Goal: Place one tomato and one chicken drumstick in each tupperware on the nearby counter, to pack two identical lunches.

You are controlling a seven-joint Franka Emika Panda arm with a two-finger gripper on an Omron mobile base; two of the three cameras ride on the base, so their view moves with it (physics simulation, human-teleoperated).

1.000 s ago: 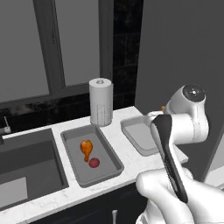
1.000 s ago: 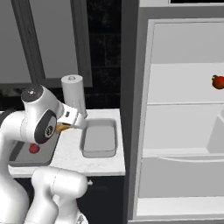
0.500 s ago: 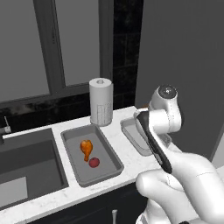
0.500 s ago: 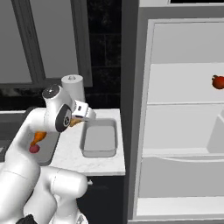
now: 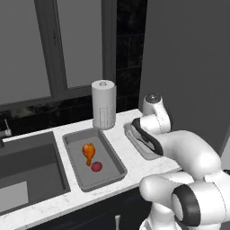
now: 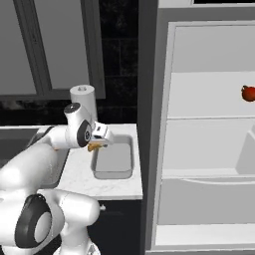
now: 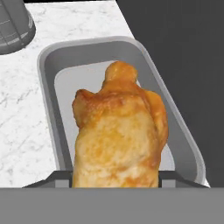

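My gripper (image 6: pixel 98 142) is shut on a golden chicken drumstick (image 7: pixel 118 140), held just above the right grey tupperware (image 7: pixel 48 100), whose floor is bare. That tupperware (image 6: pixel 114 162) lies at the counter's right end, half hidden behind my arm in the left base view (image 5: pixel 129 131). The left tupperware (image 5: pixel 68 143) holds another chicken drumstick (image 5: pixel 89 152) and a tomato (image 5: pixel 96 166). A second tomato (image 6: pixel 248 93) sits on a white fridge shelf at the far right.
A paper-towel roll (image 5: pixel 103 104) stands behind the two trays, near the wall. The dark sink (image 5: pixel 27 166) is inset left of the left tray. The white marbled counter (image 5: pixel 134 166) ends just right of the right tray, against the open fridge (image 6: pixel 209 149).
The arm has swung in and stretched forward over the counter with the drumstick, bringing it from beside the body to above the right tray. The left tray's contents have not moved.
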